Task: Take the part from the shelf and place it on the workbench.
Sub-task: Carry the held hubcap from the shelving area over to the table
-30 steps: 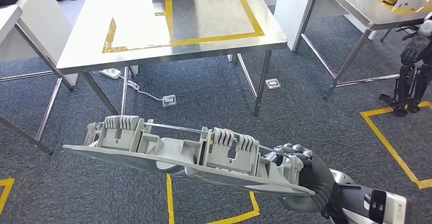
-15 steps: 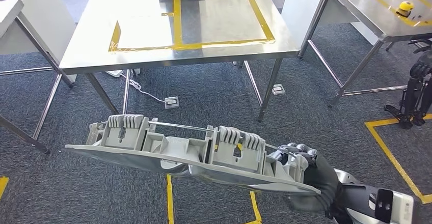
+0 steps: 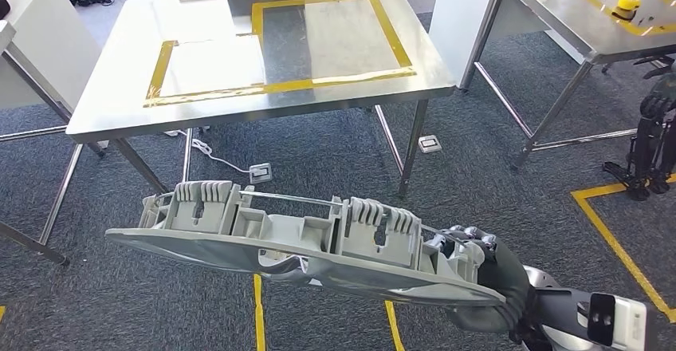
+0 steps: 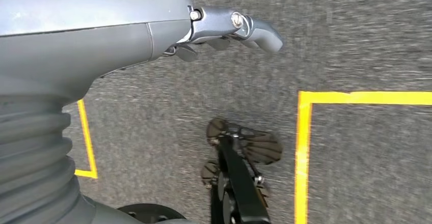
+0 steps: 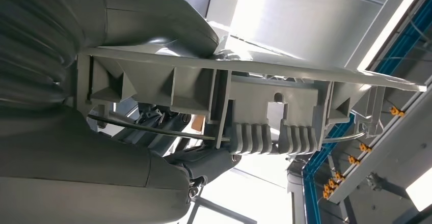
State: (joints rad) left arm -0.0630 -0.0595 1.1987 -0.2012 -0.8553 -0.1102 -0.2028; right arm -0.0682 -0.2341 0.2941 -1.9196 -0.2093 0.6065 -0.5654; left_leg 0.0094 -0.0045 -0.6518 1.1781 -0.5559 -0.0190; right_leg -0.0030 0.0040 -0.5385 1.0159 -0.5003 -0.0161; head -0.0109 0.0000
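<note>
Sliding and swinging across the head view, the whole scene shifts: the steel desk (image 3: 263, 96) with its yellow taped rectangle (image 3: 319, 40) now sits a touch further left and fuller in the frame than half a second ago, and the second desk (image 3: 590, 16) with the small yellow object (image 3: 628, 3) edges out at the right. That is the camera turning with the robot, not the furniture moving. Against the picture, the long grey part (image 3: 295, 243) barely changes place: it hangs out in front of the body, well short of the desk, over the carpet (image 3: 335, 167) and its yellow floor tape (image 3: 257, 319).

Right hand (image 3: 478, 275) grips the part at its near end, fingers wrapped over the ribbed edge; the right wrist view shows the thumb clamped against the part's underside, so the hold looks firm. Left hand (image 4: 229, 28) hangs by the robot's side over the floor, fingers apart, carrying nothing.

For the task, the pick from the shelf looks done and this is the carry. The robot seems to be squaring up on the taped desk, with the approach and set-down still to come.
</note>
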